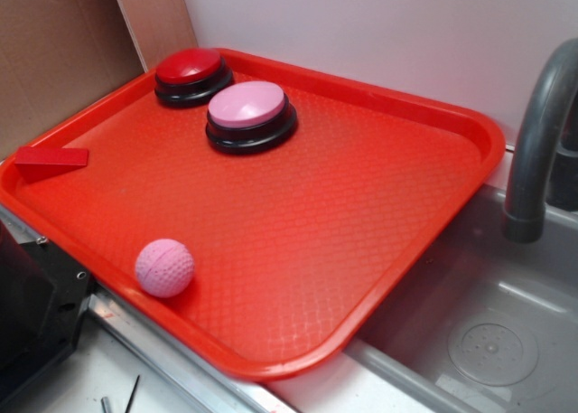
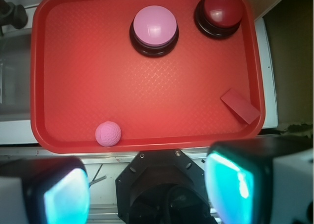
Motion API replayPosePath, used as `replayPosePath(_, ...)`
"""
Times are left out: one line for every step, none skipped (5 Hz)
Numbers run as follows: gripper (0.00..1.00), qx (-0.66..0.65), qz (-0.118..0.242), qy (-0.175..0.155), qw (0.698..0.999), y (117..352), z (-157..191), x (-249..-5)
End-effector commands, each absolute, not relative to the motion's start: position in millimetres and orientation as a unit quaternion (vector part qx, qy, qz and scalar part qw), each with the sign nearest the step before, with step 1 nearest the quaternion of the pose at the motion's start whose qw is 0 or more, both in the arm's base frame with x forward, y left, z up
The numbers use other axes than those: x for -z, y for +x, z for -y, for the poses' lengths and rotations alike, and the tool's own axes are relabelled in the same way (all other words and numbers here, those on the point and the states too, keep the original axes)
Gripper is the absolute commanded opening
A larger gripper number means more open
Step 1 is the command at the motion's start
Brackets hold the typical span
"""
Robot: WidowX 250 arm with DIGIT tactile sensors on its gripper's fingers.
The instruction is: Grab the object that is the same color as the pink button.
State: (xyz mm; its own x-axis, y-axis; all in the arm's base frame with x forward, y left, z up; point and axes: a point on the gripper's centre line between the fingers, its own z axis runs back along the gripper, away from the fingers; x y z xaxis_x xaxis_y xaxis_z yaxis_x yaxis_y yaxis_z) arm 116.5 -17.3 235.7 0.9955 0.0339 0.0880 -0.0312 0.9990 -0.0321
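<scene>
One pink ball [image 2: 108,134] is sitting alone at the near edge of the red tray [image 2: 73,62]; in the wrist view it is lying toward 11 o'clock from the pincer [image 2: 147,189], which is hanging released, gripping nothing; the pink button [image 2: 154,27] is resting well apart, near 12.

The wrist view's bottom edge crops both blurred gripper fingers [image 2: 66,197] at 5 and 7 o'clock, hiding their tips.
</scene>
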Motion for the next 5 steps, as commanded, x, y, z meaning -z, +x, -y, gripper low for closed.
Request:
replayPosePath(1.00, -0.016, 0.044, -0.015, 0.999, 116.5, 17.3, -235.7)
replayPosePath(1.00, -0.025, 0.012, -0.017, 0.999, 118.1, 61.5, -193.7)
replayPosePath(1.00, -0.025, 0.015, -0.012, 1.000, 114.0, 103.7, -178.7)
replayPosePath(1.00, 0.003, 0.044, -0.045, 0.998, 104.8, 127.7, -158.4)
replayPosePath(1.00, 0.013, 0.048, -0.057, 0.997, 102.9, 123.8, -126.4)
